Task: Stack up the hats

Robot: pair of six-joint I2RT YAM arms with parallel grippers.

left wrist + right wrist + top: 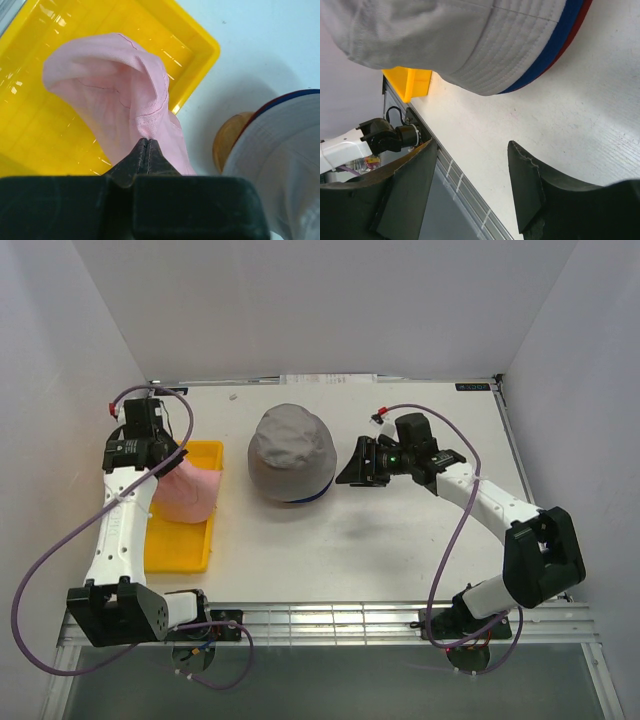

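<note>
Pink hat (192,494) hangs from the left gripper (172,464) above the tray (180,550). The grey hat (291,450), top of the pile, lies to its right at mid-table, with the right gripper (350,470) just beside it.

From the left wrist, the fingers (132,160) pinch pink fabric, and the pile is off to the right.

From the right wrist, the jaws stand apart and empty. A navy rim (555,45) and a red rim (582,20) peek out under the grey, probably two more hats.

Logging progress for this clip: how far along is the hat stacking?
Done: the grey hat covers the navy hat and red hat, only their rims showing. In hand: left gripper shut on the pink hat over the yellow tray; right gripper open, empty. Left: pink hat onto the pile.
</note>
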